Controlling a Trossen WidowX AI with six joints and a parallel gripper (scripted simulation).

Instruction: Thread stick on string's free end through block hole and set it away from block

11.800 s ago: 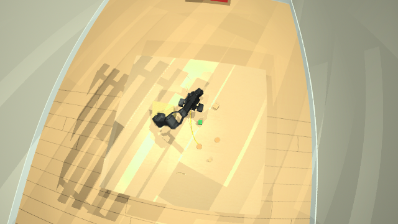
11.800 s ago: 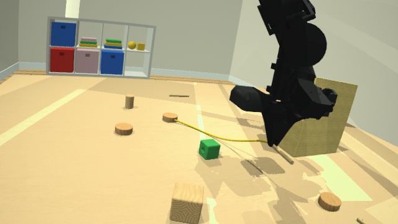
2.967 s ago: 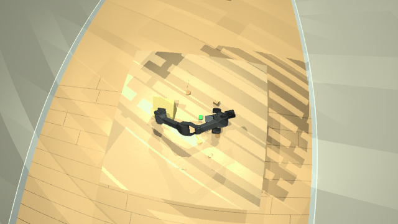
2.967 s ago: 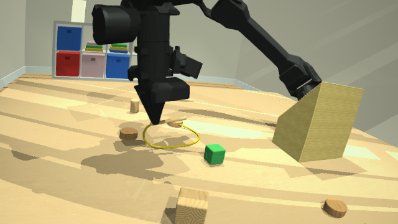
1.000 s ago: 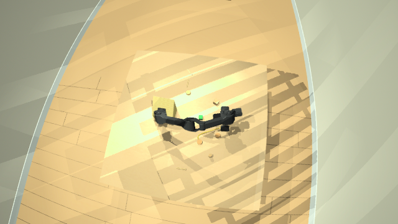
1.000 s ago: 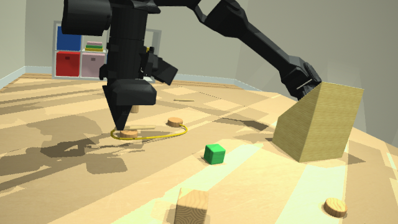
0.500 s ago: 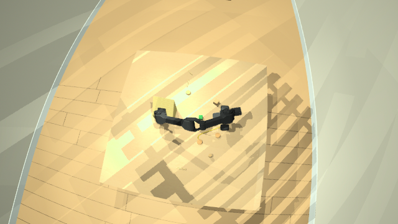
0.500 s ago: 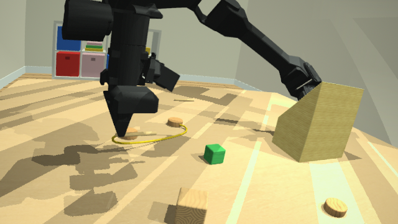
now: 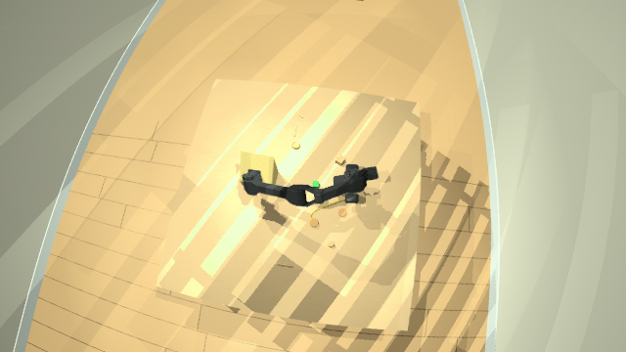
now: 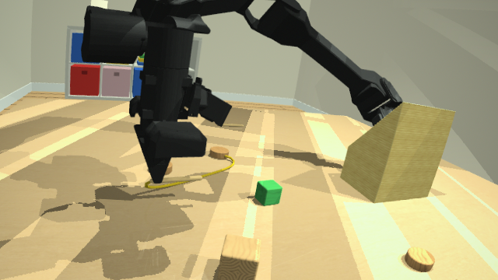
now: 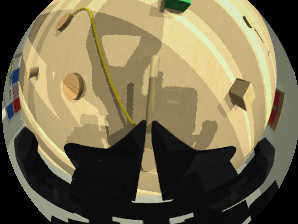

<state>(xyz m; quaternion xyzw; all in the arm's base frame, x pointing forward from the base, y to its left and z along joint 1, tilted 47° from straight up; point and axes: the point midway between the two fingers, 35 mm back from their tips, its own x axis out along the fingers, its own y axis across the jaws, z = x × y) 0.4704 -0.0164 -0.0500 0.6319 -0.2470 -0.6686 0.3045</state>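
Observation:
My gripper is shut on a thin pale wooden stick, held a little above the table and roughly level. The yellow string runs from the fingertips in a curve to a round wooden button. The stick's string end is hidden by the fingers. A small wooden block stands on the table, apart from the gripper. A large yellowish slanted block stands by the arm's base. No hole shows in either.
A green cube lies between the gripper and large block. A second disc lies near the gripper, another disc farther off. A loose stick and a small piece lie beyond the string.

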